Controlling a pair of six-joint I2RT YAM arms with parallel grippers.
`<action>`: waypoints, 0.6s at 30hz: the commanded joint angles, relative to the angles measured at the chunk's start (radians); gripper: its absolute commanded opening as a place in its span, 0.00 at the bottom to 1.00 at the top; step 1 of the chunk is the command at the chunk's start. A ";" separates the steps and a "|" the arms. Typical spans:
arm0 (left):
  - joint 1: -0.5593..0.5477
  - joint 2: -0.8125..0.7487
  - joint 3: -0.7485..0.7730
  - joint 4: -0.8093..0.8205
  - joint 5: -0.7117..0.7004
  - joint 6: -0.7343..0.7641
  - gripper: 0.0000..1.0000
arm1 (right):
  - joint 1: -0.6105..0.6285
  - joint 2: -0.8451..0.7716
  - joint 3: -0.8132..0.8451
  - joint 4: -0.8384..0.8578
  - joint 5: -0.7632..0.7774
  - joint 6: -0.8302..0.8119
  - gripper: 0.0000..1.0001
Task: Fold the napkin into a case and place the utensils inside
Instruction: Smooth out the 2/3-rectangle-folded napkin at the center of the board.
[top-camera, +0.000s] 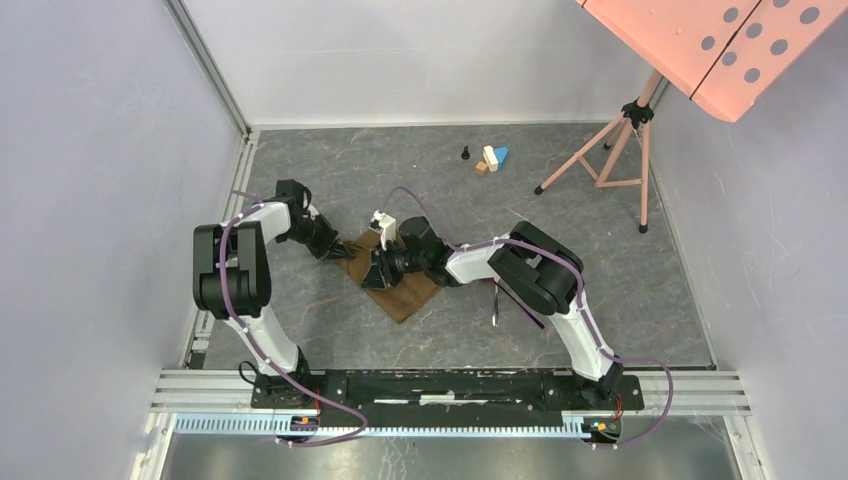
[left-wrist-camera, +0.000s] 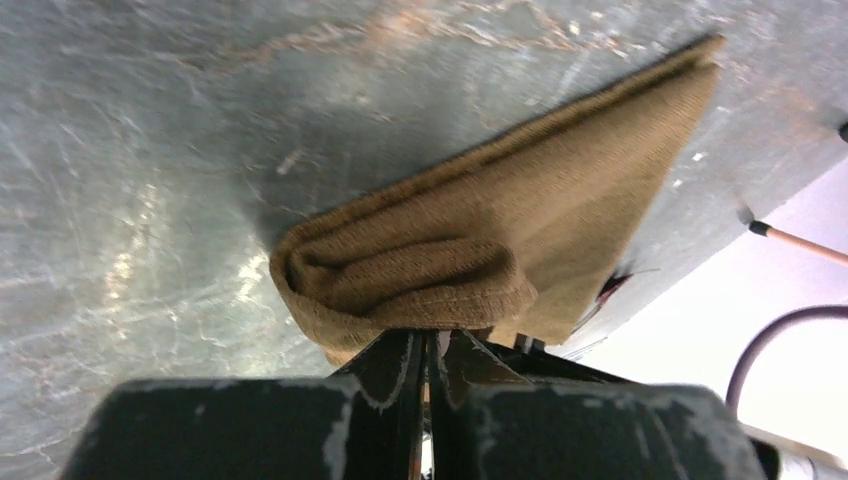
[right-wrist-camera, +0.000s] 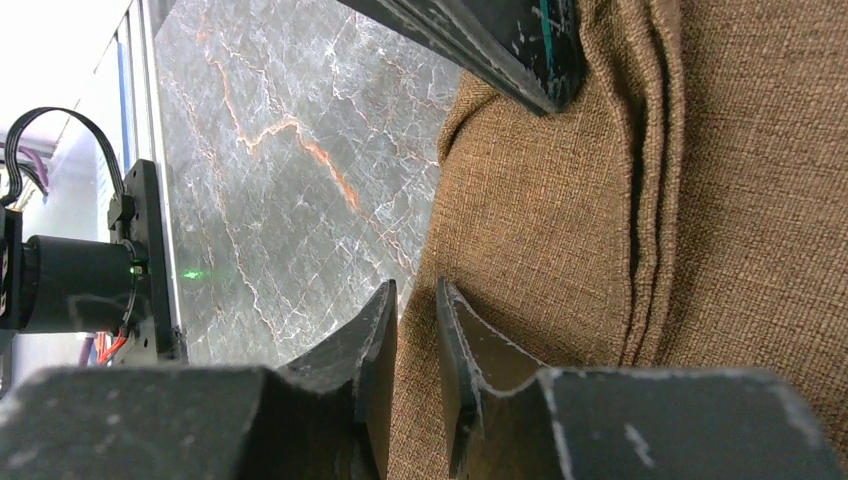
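- Overhead, napkin: plain brown cloth, folded in several layers to a rough rectangle, lying askew on table btwn the two arms
- Weave: coarse, basket-like grain in R wrist view; two or three stacked hems run side by side as raised ridges along the fold
- L gripper: black fingers w/ scuffed pale edges, jaws fully shut against a thick rolled fold at one corner of napkin; beyond the roll the cloth narrows to a flat wedge on the table
- R gripper: jaws drawn to a narrow slot astride napkin's edge, cloth lying flat beneath the slot, so not grasping napkin; one finger over bare table, the other over cloth
- One L gripper finger shows at top of R wrist view, tip pressed on the cloth near the ridges
- Utensils: thin dark shaft on table just beside R arm's elbow, apart from napkin; rest mostly hidden, cannot tell spoon from fork
- Table: grey marble-look sheet w/ pale and rust-coloured veins, glossy
- Toy blocks: small white, blue and tan pieces clustered at far side, well apart from napkin
- Stand: pink tripod legs at far R, carrying a pink perforated panel
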 joint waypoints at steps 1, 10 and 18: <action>0.004 0.043 0.003 0.002 -0.054 0.019 0.06 | 0.005 -0.004 -0.040 0.049 0.002 0.026 0.26; 0.012 0.084 -0.004 0.000 -0.072 0.038 0.04 | 0.003 -0.112 -0.065 -0.022 -0.051 -0.016 0.32; 0.017 0.089 0.002 0.000 -0.071 0.038 0.03 | 0.006 -0.224 -0.288 0.043 -0.057 -0.022 0.30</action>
